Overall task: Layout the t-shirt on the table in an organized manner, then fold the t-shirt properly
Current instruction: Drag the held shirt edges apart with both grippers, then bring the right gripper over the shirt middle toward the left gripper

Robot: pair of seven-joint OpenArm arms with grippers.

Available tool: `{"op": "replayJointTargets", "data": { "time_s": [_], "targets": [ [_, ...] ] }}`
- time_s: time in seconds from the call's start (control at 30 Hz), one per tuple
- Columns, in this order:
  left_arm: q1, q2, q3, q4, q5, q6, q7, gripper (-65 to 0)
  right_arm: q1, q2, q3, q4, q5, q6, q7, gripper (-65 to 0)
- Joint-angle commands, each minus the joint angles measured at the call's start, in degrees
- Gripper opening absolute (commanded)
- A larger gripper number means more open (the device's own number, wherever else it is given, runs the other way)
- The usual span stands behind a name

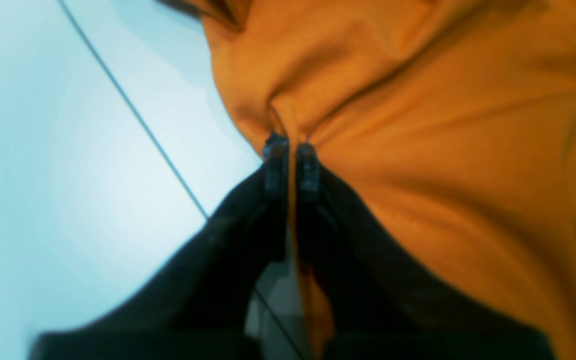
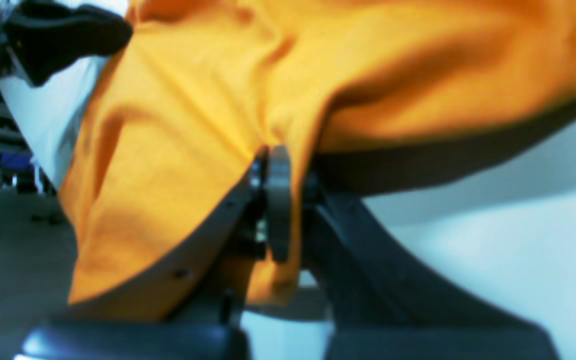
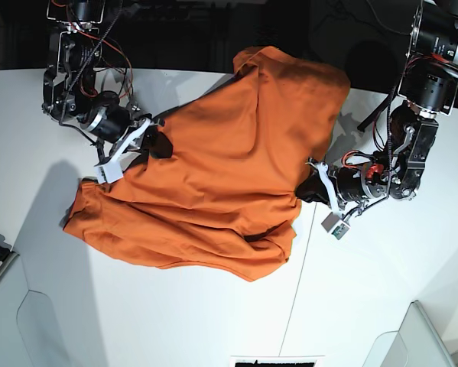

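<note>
Robotics lab: two wired arms [image 3: 83, 84] bolted at a white panel table [image 3: 213, 321], dark bg w/ loose cables.

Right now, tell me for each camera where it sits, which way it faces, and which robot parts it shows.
Left wrist: rides the left arm, looking along the left gripper, shut on the t-shirt, with the table beside.
Right wrist: rides the right arm, looking along the right gripper, pinching the same cloth.
Base: overhead, looking down on both arms, shirt and table.
Shared: the dark seam appears in the left wrist and base views.
</note>
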Motion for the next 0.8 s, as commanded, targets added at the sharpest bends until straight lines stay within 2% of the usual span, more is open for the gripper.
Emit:
{"op": "replayJointTargets", "data": {
  "time_s": [0.0, 0.17, 0.27, 0.4, 0.5, 0.63, 0.7, 0.77],
  "targets": [
    [-0.61, -0.46, 0.00, -0.07, 5.18, 2.78, 2.32, -65.0, 1.51, 0.31, 0.87, 0.87, 1.05, 0.04, 0.42, -65.0],
    [-1.60, 1.57, 0.00, -0.15, 16.57, 7.54, 1.60, -65.0, 4.07, 0.48, 5.92, 2.58, 2.32, 0.07, -3.80, -65.0],
    [-2.16, 2.03, 0.00, -0.39, 19.37, 10.36, 1.07, -65.0, 3.80, 1.68, 9.20, 5.46, 3.04, 0.07, -5.31, -65.0],
    [-3.82, 1.99, 0.00, -1.60, 20.26, 10.34, 0.22, -65.0, 3.54, 4.39, 12.70, 8.48, 5.03, 0.09, -8.07, -63.8],
    [-4.90, 1.97, 0.00, -1.62, 20.59, 10.32, 0.24, -65.0, 2.82, 6.12, 13.88, 10.43, 5.86, 0.09, -8.22, -57.2],
    [-5.55, 1.99, 0.00, -1.62, 20.48, 9.86, 1.27, -65.0, 1.77, 6.62, 14.01, 12.74, 6.60, 0.09, -8.22, -47.6],
    [-5.68, 1.99, 0.00, -1.62, 18.95, 8.31, 3.23, -65.0, 1.66, 6.62, 14.01, 13.40, 6.60, 0.07, -8.24, -43.2],
    [-5.68, 1.95, 0.00, -1.62, 16.50, 7.26, 4.13, -65.0, 1.66, 6.62, 14.01, 13.40, 6.64, 0.09, -8.24, -41.9]
  ]
}}
